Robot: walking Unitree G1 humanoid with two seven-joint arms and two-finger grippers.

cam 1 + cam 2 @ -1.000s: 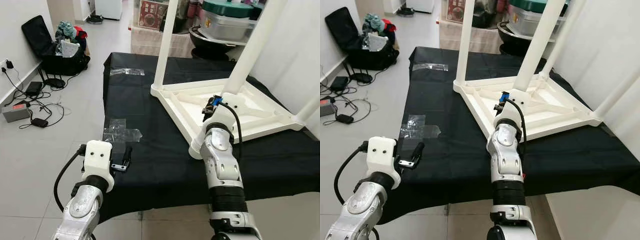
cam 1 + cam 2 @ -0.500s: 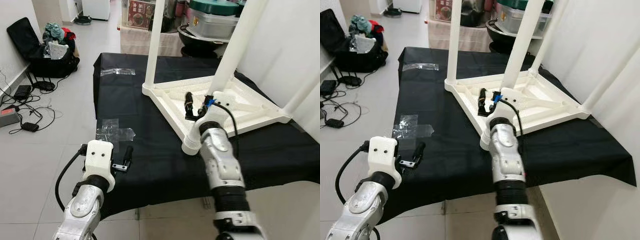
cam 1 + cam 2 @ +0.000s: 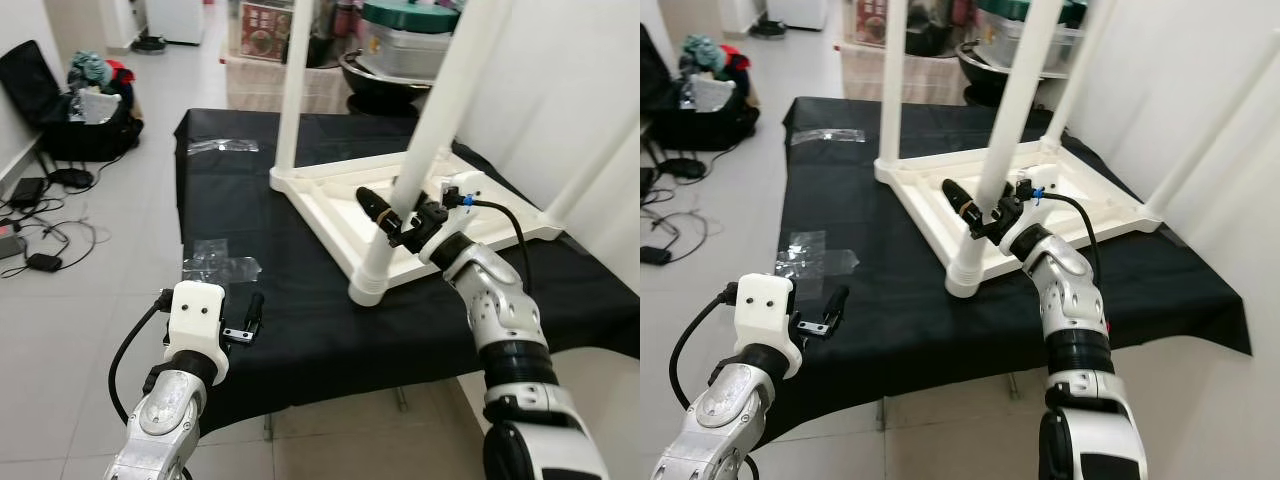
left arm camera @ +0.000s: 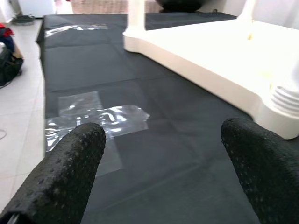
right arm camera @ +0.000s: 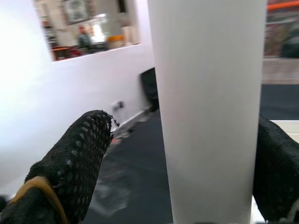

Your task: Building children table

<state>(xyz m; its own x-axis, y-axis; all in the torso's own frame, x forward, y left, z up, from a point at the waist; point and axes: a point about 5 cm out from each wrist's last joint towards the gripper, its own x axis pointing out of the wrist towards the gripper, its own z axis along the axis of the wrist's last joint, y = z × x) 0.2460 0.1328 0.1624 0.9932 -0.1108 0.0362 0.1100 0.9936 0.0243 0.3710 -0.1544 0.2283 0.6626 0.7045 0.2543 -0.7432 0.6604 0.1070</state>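
From the head views, the white children's table (image 3: pixel 440 205) lies upside down on the black-covered tabletop (image 3: pixel 300 330), its legs apparently fitted, and the right hand (image 3: pixel 392 215) reaches around the near leg (image 3: pixel 425 150). Its wrist view shows open fingers (image 5: pixel 70 158) straddling that leg, probably seating it. In the left wrist view, the left hand (image 4: pixel 163 154) hovers open and empty near clear plastic wrap (image 4: pixel 98 119).
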